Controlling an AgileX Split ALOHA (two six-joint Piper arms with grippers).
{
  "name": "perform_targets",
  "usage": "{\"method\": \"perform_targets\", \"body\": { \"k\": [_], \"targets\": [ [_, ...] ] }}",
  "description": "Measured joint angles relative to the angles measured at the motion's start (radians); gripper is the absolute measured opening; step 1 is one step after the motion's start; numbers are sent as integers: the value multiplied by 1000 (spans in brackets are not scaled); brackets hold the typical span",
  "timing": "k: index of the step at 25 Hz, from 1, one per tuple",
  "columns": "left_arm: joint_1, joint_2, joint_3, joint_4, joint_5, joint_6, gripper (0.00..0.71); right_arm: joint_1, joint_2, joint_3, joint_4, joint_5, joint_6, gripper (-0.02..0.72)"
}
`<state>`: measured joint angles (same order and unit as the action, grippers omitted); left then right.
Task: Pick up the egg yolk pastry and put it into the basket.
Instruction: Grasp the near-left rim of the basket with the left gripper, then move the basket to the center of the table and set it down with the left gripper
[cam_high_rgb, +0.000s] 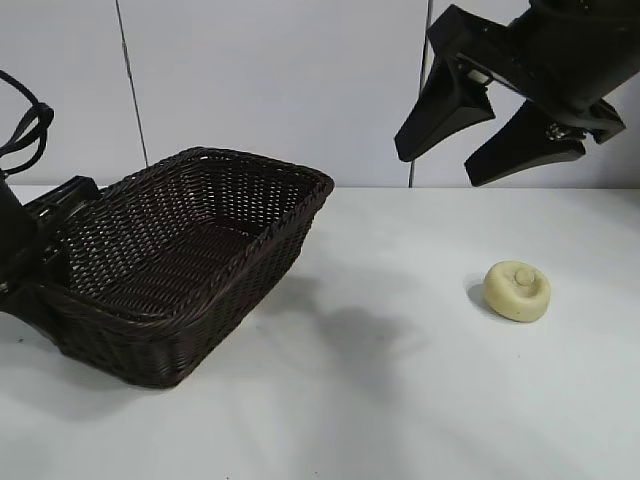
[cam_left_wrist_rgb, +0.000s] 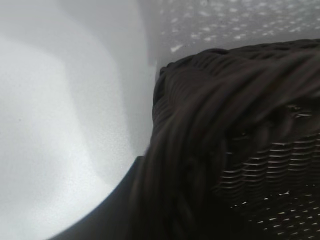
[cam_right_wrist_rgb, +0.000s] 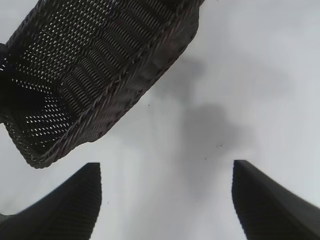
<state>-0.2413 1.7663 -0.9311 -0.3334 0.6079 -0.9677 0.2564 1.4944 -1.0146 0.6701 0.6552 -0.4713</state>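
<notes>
The egg yolk pastry (cam_high_rgb: 517, 290), a small pale yellow bun with a knob on top, lies on the white table at the right. It does not show in either wrist view. The dark brown wicker basket (cam_high_rgb: 300, 175) stands at the left, its near end tipped toward the table. My left gripper (cam_high_rgb: 48, 248) is at the basket's left end, shut on the braided rim (cam_left_wrist_rgb: 225, 125), with one dark finger (cam_left_wrist_rgb: 115, 210) against the weave. My right gripper (cam_high_rgb: 437, 165) hangs high above and slightly left of the pastry, open and holding nothing (cam_right_wrist_rgb: 166, 167).
White table (cam_high_rgb: 380, 400) runs from the basket (cam_right_wrist_rgb: 100, 65) to the pastry and on to the front edge. A pale wall with vertical seams stands behind the table.
</notes>
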Motion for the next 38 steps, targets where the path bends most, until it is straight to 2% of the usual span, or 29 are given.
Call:
{"method": "perform_targets", "body": {
  "k": [9,18,32,38],
  "targets": [
    [7,-18,-105,-66,115,132,106,0,0,0,0,0,0,528],
    [72,-21,-220,-109,237,324,106,0,0,0,0,0,0,528],
    [84,-29,-236,-130,320,768,106,0,0,0,0,0,3,528],
    [84,-29,-253,-121,390,950,106,0,0,0,0,0,3,528]
  ]
}}
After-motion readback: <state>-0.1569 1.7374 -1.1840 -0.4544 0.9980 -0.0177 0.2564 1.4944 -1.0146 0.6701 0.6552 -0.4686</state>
